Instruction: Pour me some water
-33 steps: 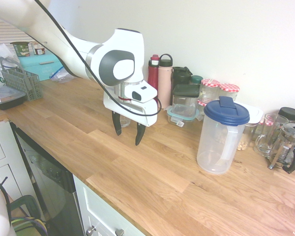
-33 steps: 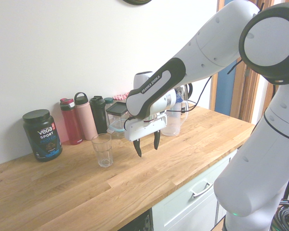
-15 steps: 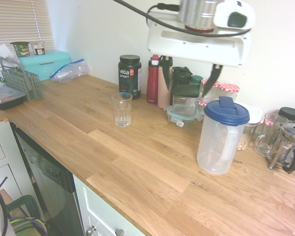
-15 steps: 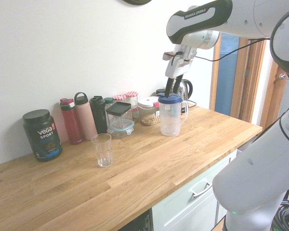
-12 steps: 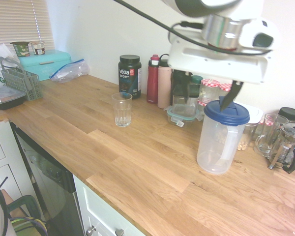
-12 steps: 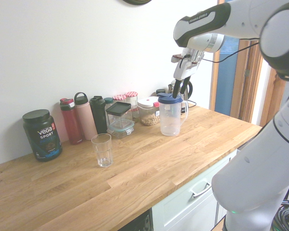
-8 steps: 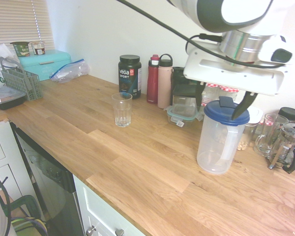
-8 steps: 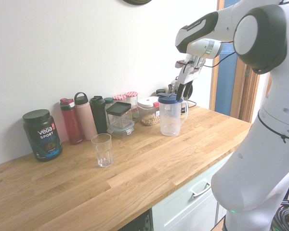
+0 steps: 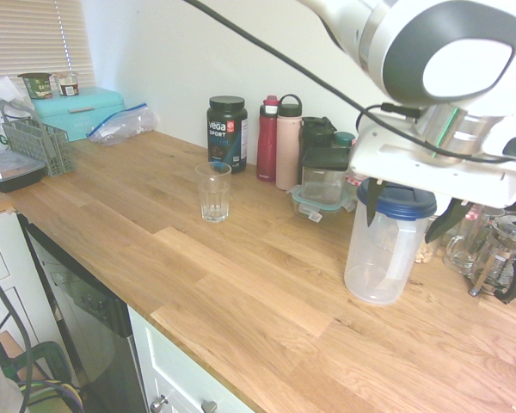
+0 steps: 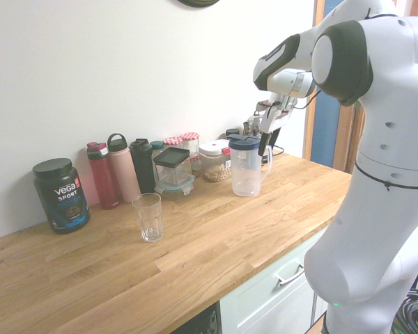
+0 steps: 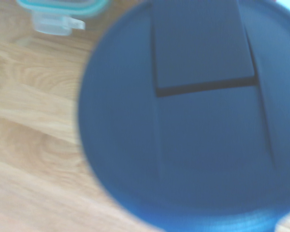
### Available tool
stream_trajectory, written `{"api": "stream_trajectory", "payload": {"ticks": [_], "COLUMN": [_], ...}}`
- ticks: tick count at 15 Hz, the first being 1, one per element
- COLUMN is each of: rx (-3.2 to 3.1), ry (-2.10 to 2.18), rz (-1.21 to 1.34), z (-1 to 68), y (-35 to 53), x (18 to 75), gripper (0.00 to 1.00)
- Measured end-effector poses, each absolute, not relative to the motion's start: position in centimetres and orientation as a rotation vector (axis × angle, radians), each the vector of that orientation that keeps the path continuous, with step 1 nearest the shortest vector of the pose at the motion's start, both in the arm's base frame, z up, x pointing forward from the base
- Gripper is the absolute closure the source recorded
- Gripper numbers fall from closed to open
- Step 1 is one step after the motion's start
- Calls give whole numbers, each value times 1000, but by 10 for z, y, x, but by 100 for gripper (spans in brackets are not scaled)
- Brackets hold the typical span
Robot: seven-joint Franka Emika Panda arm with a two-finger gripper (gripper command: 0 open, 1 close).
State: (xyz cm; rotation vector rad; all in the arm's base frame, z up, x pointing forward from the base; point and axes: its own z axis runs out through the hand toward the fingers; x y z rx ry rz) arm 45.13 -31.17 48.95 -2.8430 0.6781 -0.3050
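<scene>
Pincer (image 9: 401, 231) hangs open at the lidded plastic pitcher (image 9: 374, 271), probably to grasp its handle (image 10: 267, 164). Upright drinking glass (image 9: 214, 194) stands back from the bench's (image 9: 241, 318) front edge, presumably for filling.

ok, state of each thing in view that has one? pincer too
Pincer: open, at the pitcher's lid
Pitcher: upright on the counter, lidded
Drinking glass: upright, uncovered
Black tub: upright, lid on
Pink bottle: upright, capped
Red bottle: upright, capped
</scene>
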Motion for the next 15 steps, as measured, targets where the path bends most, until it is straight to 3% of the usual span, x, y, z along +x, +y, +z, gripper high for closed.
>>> {"api": "stream_trajectory", "payload": {"ticks": [15], "rx": [-2842], "ry": [656], "rz": [-274], "z": [466], "y": [-309], "x": [457], "gripper": [100]}}
